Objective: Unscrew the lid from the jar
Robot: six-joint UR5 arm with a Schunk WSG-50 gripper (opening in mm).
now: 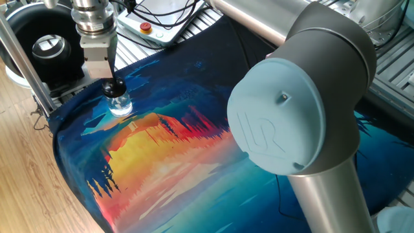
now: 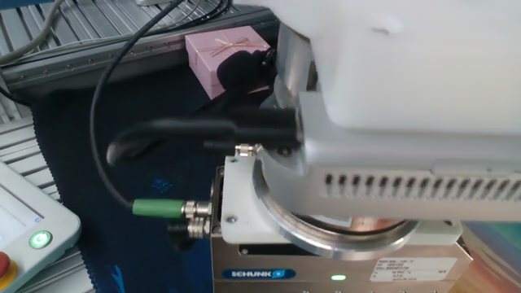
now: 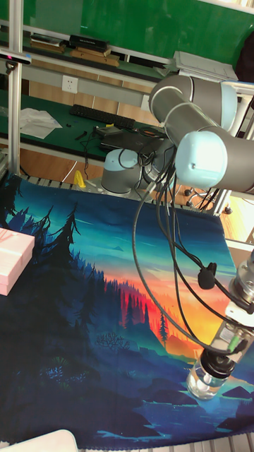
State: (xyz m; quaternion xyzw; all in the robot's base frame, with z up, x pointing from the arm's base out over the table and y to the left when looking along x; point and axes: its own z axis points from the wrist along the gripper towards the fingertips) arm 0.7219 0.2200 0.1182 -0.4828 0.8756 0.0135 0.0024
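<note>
The gripper (image 1: pixel 114 84) is pointing straight down over the jar (image 1: pixel 120 105), which is standing upright on the painted cloth (image 1: pixel 168 149) near its corner, and its jaws are apparently pinching the lid (image 1: pixel 116 88), though the contact is too small to make out firmly. For the unscrewing to go well, the wrist should be turning about the jar's own upright axis while lifting only gently, since nothing is bracing the glass and it may spin with the lid.

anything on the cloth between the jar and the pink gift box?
Nothing. In the tall fixed view the stretch from the jar to the pink gift box is bare printed cloth; only the arm's cables hang above it near the jar.
</note>
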